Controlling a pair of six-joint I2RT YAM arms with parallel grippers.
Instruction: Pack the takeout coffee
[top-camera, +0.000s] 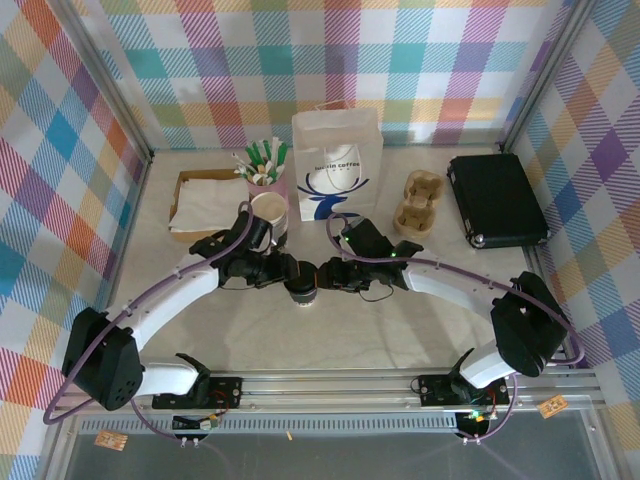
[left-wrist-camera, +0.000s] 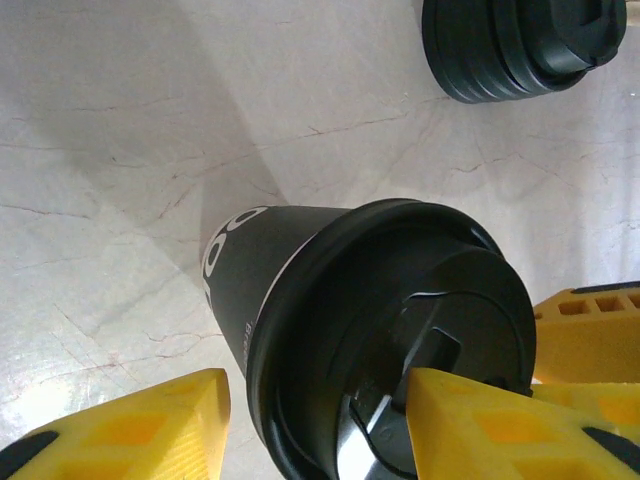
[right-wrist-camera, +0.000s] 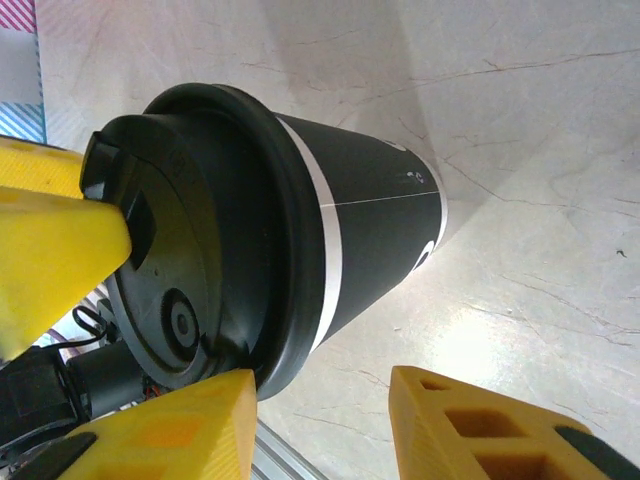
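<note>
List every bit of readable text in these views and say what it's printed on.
"coffee": blue print on the white paper bag; the word before it is too blurred to read.
Large white characters on the dark side of the takeout coffee cup: cut off, unreadable.
Nothing else is legible.

Plaid walls (top-camera: 400, 60), pale marbled tabletop (top-camera: 400, 330)

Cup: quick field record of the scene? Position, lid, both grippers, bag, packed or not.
cup: upright on table, centre front
lid: black, fitted
left gripper: jaws apart, one finger on lid top
right gripper: jaws apart, one finger at lid rim, the other clear of cup
bag: white, upright behind cup, not touching
spare lids: stack on table near cup
packed: no
</note>
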